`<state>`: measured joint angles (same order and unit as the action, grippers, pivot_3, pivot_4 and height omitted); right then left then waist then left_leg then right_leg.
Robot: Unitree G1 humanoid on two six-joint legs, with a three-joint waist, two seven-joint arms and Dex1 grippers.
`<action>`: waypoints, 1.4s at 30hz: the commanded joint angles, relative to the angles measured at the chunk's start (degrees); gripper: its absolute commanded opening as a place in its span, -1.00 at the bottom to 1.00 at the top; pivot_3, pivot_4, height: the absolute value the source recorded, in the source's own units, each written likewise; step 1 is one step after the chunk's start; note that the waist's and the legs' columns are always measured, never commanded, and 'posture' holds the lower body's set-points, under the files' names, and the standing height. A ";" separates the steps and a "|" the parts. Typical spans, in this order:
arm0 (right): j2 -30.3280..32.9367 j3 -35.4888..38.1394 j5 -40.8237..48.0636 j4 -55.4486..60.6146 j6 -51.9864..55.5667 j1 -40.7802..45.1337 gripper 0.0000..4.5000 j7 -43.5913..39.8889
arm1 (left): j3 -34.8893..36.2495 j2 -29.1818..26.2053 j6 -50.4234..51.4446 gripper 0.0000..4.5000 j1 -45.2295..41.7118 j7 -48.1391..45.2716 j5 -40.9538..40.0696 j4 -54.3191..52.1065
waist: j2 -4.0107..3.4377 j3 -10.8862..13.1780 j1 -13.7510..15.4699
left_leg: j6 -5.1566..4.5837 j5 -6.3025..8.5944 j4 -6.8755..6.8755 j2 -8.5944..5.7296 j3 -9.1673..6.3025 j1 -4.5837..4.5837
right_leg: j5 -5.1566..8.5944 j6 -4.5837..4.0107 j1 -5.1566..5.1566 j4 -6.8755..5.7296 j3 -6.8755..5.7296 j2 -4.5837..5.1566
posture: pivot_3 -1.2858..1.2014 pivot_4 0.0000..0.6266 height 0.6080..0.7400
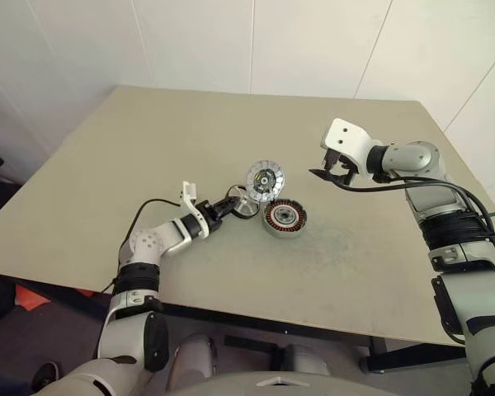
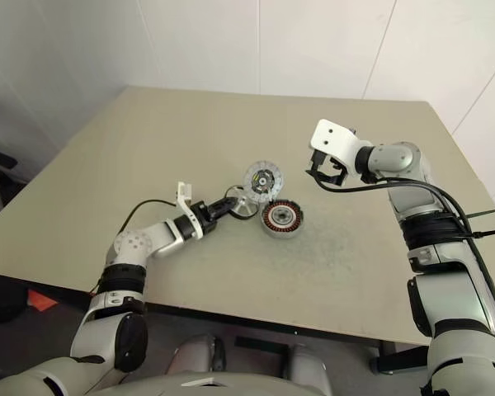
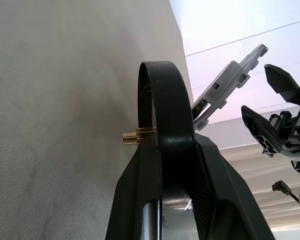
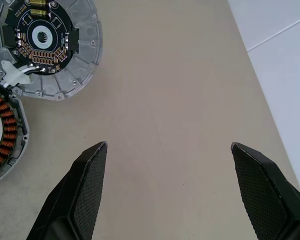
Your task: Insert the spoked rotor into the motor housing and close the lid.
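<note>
2 hands are at work over the bench (image 1: 148, 157), and only 1 has anything in it. The left hand (image 1: 229, 205) reaches in low and level, its black fingers (image 3: 162, 115) pinching the spoked rotor (image 1: 245, 205) by its rim; the wheel is on edge just beside the motor housing (image 1: 284, 218), seemingly so it can be tipped flat over the opening. The housing sits open side up, copper windings showing, which leaves it ready to receive the rotor. Just behind both, the lid (image 1: 265, 179) lies with its dark hub and yellow-green marks facing up, near enough to be taken next. The right hand (image 1: 333, 171) hangs above the bench, well apart from the parts, fingers spread wide and empty, probably kept clear until the lid is wanted.
</note>
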<state>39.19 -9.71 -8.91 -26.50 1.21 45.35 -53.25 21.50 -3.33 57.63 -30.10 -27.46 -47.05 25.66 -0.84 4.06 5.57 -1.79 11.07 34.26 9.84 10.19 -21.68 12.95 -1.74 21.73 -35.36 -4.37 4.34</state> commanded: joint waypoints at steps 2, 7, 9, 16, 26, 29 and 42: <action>0.23 0.64 0.16 1.41 -0.83 1.07 1.00 0.75 | 1.08 -1.80 3.63 -0.82 2.52 0.16 -3.15 -6.22 | 0.00 0.00 -0.04 | 0.01 0.00 0.00 0.00 0.00 0.00 | 0.00 0.00 0.02 -0.01 0.00 0.00 | 0.03 -1.00 1.00; 0.82 0.96 0.20 1.25 -0.90 0.78 1.00 0.83 | 2.13 -5.40 10.00 -0.82 7.69 0.98 -6.64 -13.26 | 0.00 0.00 -0.13 | 0.03 -0.01 0.00 0.02 0.01 -0.01 | 0.00 -0.01 0.11 -0.08 0.01 -0.01 | 0.03 -1.00 1.00; 1.10 1.09 0.12 0.74 -0.82 1.02 1.00 0.95 | 0.56 -6.89 12.65 -0.82 9.59 0.45 -7.23 -16.06 | 0.00 0.00 -0.08 | 0.06 -0.02 0.01 0.02 0.02 -0.01 | 0.00 0.00 0.10 -0.09 0.01 -0.01 | 0.03 -1.00 1.00; 2.32 0.70 -1.21 -2.67 -1.21 2.41 1.00 1.52 | -1.38 -2.09 18.27 -0.82 3.38 1.64 -11.98 -16.28 | 0.02 0.02 0.25 | 0.13 -0.07 0.07 -0.05 -0.02 0.02 | 0.00 0.00 -0.09 -0.11 0.07 -0.01 | 0.03 -1.00 1.00; 2.95 1.69 -1.21 -0.31 -0.22 0.89 1.00 1.71 | -6.41 4.81 14.33 -0.82 -8.46 -1.23 -6.71 -0.71 | 0.03 0.03 -0.23 | 0.03 -0.23 -0.01 0.02 -0.02 0.00 | 0.01 -0.01 0.12 -0.13 0.05 -0.08 | 0.03 -1.00 1.00; 3.56 2.12 -1.02 0.74 0.41 0.14 1.00 1.86 | -8.16 5.13 13.22 -0.82 -8.97 -2.72 -4.73 2.19 | 0.03 0.02 0.03 | -0.10 -0.22 0.04 -0.02 -0.02 -0.24 | 0.01 -0.02 0.30 -0.17 0.05 -0.05 | 0.03 -1.00 1.00; 3.88 2.34 -0.65 2.76 1.75 -1.25 1.00 2.32 | -6.66 7.85 6.31 -0.82 -10.71 -3.59 -0.45 10.96 | 0.03 0.02 0.23 | -0.37 -0.04 0.42 -0.05 -0.01 -0.30 | 0.00 -0.01 0.19 -0.29 0.04 0.07 | 0.03 -1.00 1.00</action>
<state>42.65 -9.00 -10.70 -25.88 3.11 43.30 -51.42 14.16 3.99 65.10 -39.43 -30.29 -47.38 36.66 -0.81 4.08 5.79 -2.16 11.03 34.69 9.80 10.18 -21.97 12.95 -1.75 21.91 -35.67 -4.34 4.41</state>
